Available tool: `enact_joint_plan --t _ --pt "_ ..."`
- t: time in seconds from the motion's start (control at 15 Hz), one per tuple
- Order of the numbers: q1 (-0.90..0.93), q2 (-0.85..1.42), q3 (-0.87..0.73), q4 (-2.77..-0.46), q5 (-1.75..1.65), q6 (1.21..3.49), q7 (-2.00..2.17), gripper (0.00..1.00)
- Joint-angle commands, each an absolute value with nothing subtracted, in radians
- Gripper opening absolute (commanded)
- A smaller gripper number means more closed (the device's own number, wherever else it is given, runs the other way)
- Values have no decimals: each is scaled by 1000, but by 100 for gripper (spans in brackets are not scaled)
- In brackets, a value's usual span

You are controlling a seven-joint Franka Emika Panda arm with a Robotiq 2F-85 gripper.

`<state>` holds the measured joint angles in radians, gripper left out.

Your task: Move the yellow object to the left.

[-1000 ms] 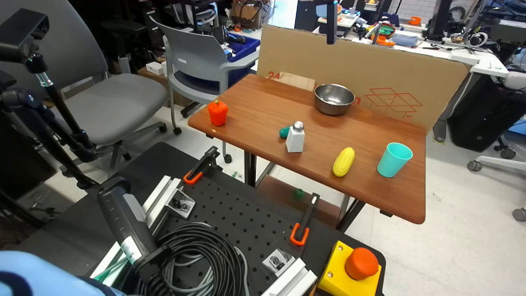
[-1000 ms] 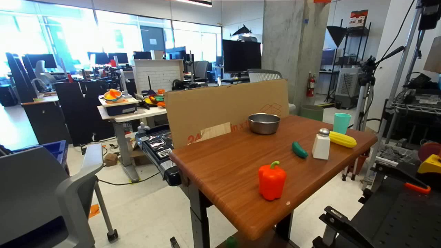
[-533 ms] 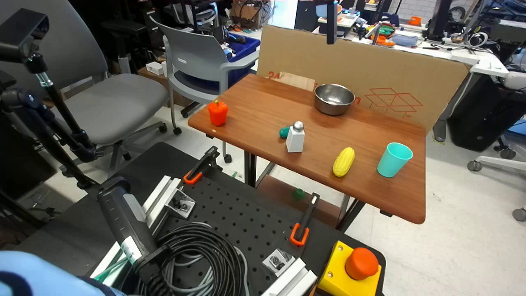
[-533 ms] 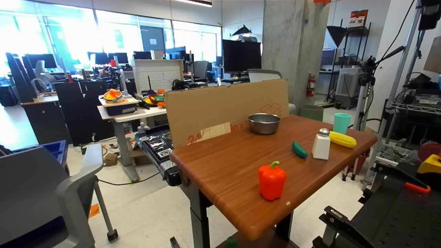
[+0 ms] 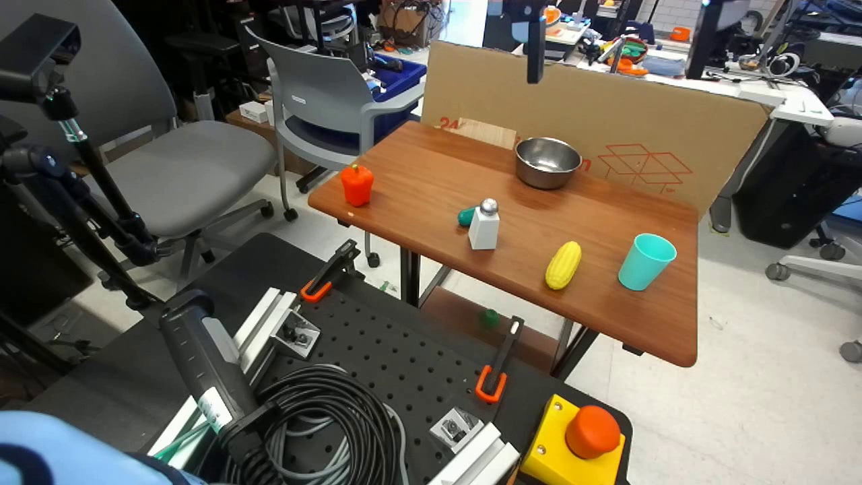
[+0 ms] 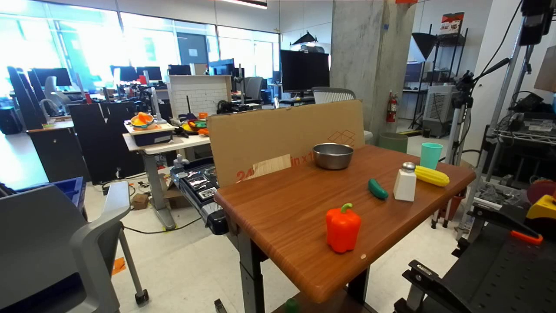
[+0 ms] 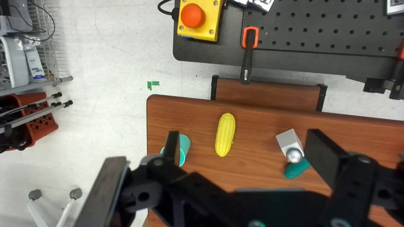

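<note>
Corn cob (image 5: 563, 265) is seen near long edge of table (image 5: 417, 182) facing black cart (image 5: 431, 384), toward corner by cup (image 5: 643, 267), untouched. Gripper (image 7: 245, 151) is held well above, fingers (image 7: 325, 157) spread wide, nothing grasped. Danger now: if descent is aimed off-centre, cup could be clipped by one finger, white shaker (image 5: 484, 230) by other. If rounded cob is pinched unevenly, it could be squeezed out and rolled off that edge.

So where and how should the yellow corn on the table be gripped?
Likely across the middle of the yellow corn, straight down from above, with the hand closing on its two long sides. It lies on its side, longer than wide, and in the wrist view its length runs roughly crosswise to the open hand's closing line.
</note>
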<state>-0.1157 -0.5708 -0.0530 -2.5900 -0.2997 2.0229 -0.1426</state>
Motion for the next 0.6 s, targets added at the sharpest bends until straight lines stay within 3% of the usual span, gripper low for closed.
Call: enact_joint_plan --t 0.0,0.53 --pt "-106 -439 -82 -2551 -253 2134 -91 100" --pt "-166 -64 -112 -2501 -264 2481 54 100"
